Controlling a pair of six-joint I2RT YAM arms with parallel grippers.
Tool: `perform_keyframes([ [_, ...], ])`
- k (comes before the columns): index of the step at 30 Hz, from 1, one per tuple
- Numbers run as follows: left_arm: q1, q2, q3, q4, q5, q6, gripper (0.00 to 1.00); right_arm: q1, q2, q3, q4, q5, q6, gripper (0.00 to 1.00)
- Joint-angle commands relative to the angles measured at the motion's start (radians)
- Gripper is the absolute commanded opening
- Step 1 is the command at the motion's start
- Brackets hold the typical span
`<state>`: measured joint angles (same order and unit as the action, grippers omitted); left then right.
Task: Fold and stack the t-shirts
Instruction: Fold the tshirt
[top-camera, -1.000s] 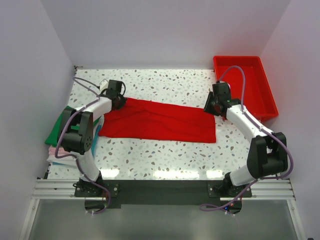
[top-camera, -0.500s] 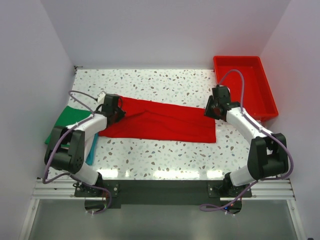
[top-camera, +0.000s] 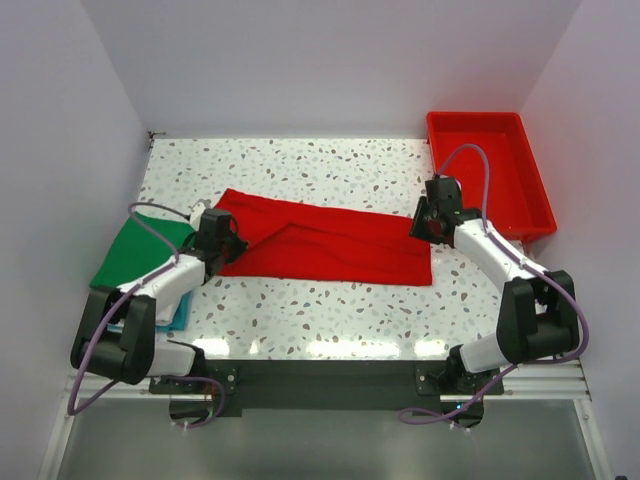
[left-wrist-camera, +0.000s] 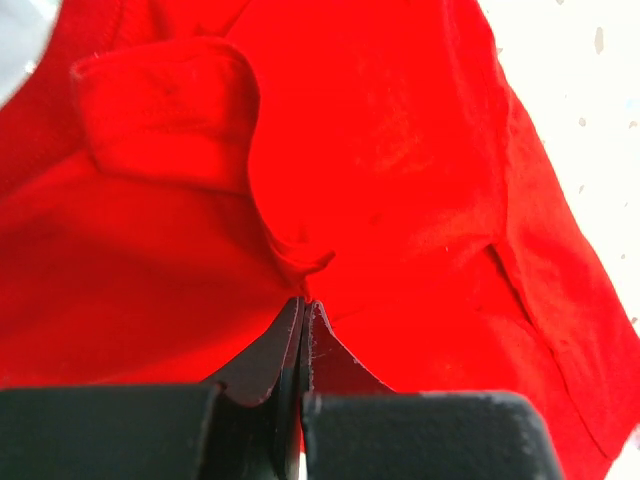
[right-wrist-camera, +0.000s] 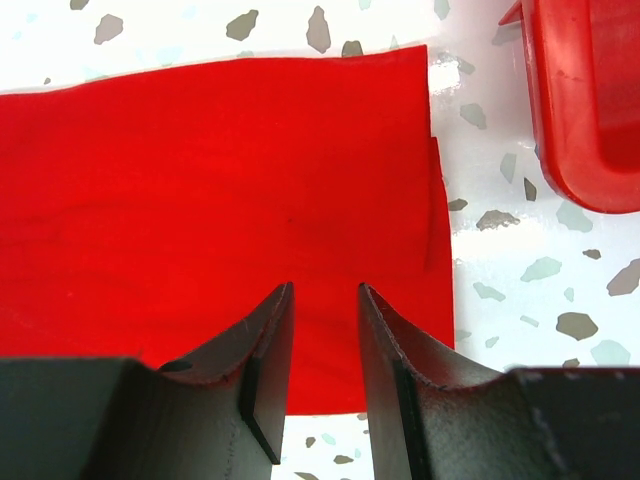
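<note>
The left gripper (left-wrist-camera: 303, 305) pinches only a thin fold of shirt (top-camera: 330, 240), the right gripper (right-wrist-camera: 323, 292) gapes empty: one tug may slip it.

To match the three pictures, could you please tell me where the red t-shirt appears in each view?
Top view: the red t-shirt lies across the middle.
Left wrist: it fills the frame, pinched by the left hand.
Right wrist: upper left, beyond the right hand.
Shared landmark: speckled table.
</note>
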<state>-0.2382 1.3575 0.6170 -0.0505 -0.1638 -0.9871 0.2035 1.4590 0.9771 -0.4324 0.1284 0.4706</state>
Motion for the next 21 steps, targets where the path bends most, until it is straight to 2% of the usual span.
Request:
perform_keyframes([
  [1, -0.021, -0.034, -0.039, 0.083, 0.029, -0.030, 0.00, -0.003, -0.022, 0.000, 0.041, 0.008, 0.002, 0.36],
  [3, -0.047, -0.038, -0.065, 0.098, 0.023, -0.053, 0.00, -0.003, -0.016, 0.002, 0.044, 0.005, 0.002, 0.36],
  [11, -0.107, -0.003, -0.108, 0.276, 0.052, -0.068, 0.15, -0.003, 0.001, 0.006, 0.049, 0.005, -0.003, 0.36],
  [13, -0.113, 0.000, -0.105, 0.299, 0.058, -0.052, 0.27, -0.003, 0.008, 0.011, 0.050, 0.005, -0.004, 0.36],
  [16, -0.119, -0.023, -0.102, 0.295, 0.063, -0.027, 0.37, -0.003, 0.015, 0.017, 0.052, 0.002, -0.004, 0.36],
  [21, -0.124, -0.150, -0.102, 0.236, 0.084, 0.013, 0.41, -0.003, 0.037, 0.034, 0.060, -0.004, -0.004, 0.36],
])
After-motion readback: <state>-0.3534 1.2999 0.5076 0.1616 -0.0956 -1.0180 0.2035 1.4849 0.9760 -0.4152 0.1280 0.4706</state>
